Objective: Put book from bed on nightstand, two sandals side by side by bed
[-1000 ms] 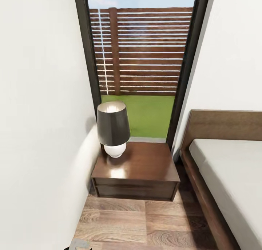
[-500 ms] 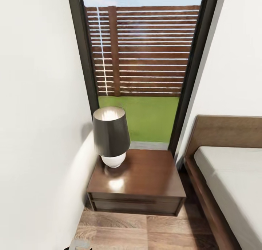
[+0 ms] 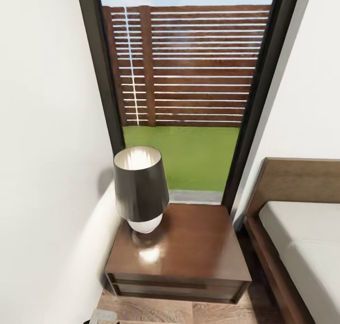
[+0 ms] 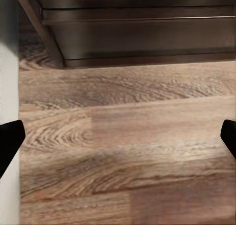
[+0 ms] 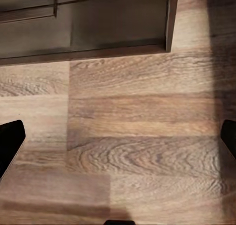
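The head view held one nightstand (image 3: 189, 253) with one lamp (image 3: 140, 187) on it, the bed (image 3: 302, 248) just beside, the window (image 3: 189, 92) behind. Both wrist views gave the nightstand's front above plank floor (image 4: 128, 151); left gripper (image 4: 118, 139) and right gripper (image 5: 118, 136) stood spread, grasping nothing.

Bright, even daylight through window (image 3: 184, 92) | white glare spot on glossy nightstand (image 3: 189, 248) top | soft lamp (image 3: 140, 187) shadow on wall | wrist views dimmer, slightly blurred

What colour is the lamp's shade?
Dark grey-brown lamp shade, pale inside; clearest in the head view.
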You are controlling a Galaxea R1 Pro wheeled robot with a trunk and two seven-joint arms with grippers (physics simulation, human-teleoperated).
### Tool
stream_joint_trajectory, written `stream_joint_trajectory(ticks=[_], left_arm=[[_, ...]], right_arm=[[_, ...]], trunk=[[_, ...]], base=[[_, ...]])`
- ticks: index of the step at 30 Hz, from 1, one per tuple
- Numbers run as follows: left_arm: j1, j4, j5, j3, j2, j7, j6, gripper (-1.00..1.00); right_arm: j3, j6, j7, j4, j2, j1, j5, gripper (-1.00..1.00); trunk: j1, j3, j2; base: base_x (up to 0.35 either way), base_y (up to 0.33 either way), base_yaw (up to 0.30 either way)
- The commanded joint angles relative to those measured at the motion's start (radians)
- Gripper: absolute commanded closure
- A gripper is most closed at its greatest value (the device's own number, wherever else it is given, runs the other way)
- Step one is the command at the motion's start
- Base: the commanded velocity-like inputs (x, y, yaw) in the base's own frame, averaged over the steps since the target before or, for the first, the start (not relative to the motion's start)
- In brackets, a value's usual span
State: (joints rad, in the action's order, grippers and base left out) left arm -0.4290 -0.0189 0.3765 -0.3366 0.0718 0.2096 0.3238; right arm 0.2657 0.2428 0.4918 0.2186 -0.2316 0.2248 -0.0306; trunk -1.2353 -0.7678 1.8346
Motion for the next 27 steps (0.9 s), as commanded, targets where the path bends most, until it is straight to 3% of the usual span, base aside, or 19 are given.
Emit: stream_joint_trajectory(ticks=[1, 10, 27], left_arm=[[-0.001, 0.001, 0.007, -0.009, 0.000, 0.004, 0.002, -1.00], [-0.001, 0.001, 0.007, -0.009, 0.000, 0.004, 0.002, -1.00], [-0.001, 0.001, 0.007, -0.009, 0.000, 0.004, 0.001, -1.00]], right_arm=[[0.004, 0.001, 0.007, -0.001, 0.000, 0.001, -0.003, -1.00], [0.004, 0.001, 0.008, -0.001, 0.000, 0.001, -0.002, -1.00], [0.004, 0.001, 0.008, -0.001, 0.000, 0.001, -0.002, -1.00]], trunk=[[0.000, -0.001, 0.000], [0.000, -0.001, 0.000], [0.000, -0.010, 0.000]], base=[[0.325, 0.000, 0.000], [0.294, 0.000, -0.007], [0.018, 0.000, -0.221]])
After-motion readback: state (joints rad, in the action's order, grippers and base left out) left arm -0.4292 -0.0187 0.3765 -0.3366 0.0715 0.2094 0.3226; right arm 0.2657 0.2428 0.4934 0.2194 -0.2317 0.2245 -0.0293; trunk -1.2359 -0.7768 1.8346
